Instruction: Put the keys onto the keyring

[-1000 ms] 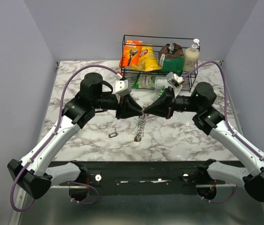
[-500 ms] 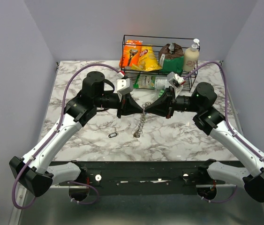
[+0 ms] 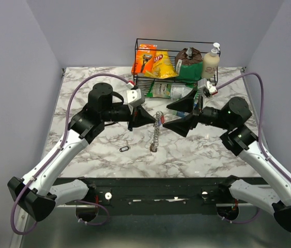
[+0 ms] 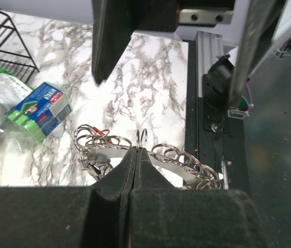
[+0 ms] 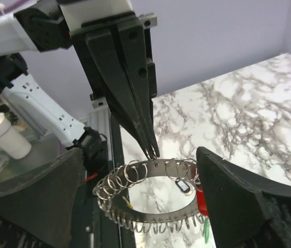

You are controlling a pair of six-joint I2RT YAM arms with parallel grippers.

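The keyring (image 3: 156, 133), a silver band strung with many small rings, hangs above the marble table. My left gripper (image 3: 154, 120) is shut on one small ring at its top (image 4: 142, 138). In the right wrist view the keyring (image 5: 150, 212) dangles from the left fingers (image 5: 129, 93), and red (image 5: 201, 199) and green (image 5: 206, 232) key heads hang at its right side. My right gripper (image 3: 167, 116) is open, one finger on each side of the keyring and touching nothing. One small dark key (image 3: 124, 148) tag lies on the table, left of the chain.
A black wire basket (image 3: 176, 44) at the back holds snack bags, a razor pack and a lotion bottle (image 3: 210, 61). A green packet (image 3: 163, 91) and a blue-green pack (image 4: 42, 108) lie in front of it. The black front rail (image 3: 155, 188) borders the near edge.
My right gripper has opened, let go of the keyring and drawn back to the right. The left gripper has closed on the ring and holds it alone; the chain swings slightly.
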